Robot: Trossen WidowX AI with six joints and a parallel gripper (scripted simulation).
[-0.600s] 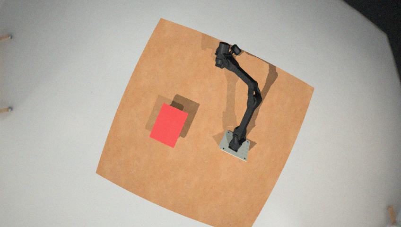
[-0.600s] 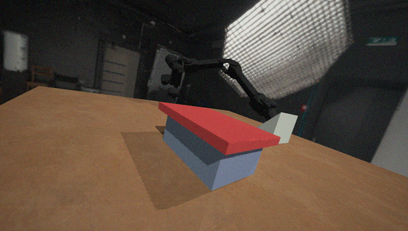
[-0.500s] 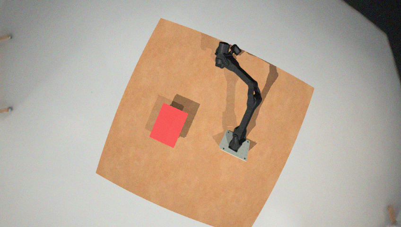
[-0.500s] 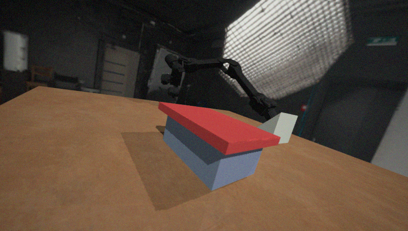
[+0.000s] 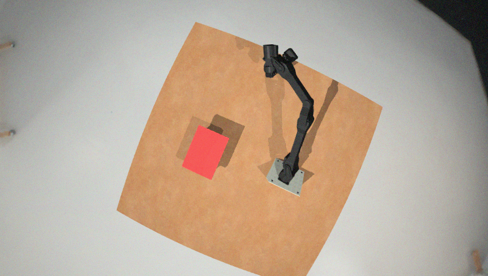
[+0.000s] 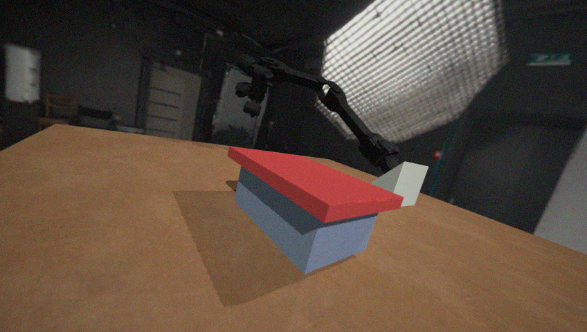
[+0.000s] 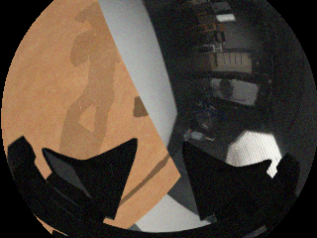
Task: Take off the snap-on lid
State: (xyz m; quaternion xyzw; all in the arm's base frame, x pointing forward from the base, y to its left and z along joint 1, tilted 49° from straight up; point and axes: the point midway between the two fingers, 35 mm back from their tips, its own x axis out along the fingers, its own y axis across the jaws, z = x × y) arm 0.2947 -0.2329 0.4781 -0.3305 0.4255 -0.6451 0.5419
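Observation:
The red lid (image 5: 205,152) (image 6: 309,174) sits flat on top of the blue-grey storage box (image 6: 341,239), with its rim overhanging the sides. In the top view the lid hides the box from above. In the exterior view the box stands upright on the table. My gripper (image 7: 159,144) is partly open, with nothing between its fingertips in the wrist view. It hangs high and well away from the lid, over the table's far edge in the top view. Neither the lid nor the box shows in the wrist view.
The wooden table (image 5: 178,204) (image 6: 102,254) (image 7: 35,89) carries the arm's pale base plate (image 5: 274,172) (image 6: 412,185), to the right of the box in the top view. The arm reaches from this base to the table's upper edge there. Shadows lie around the box.

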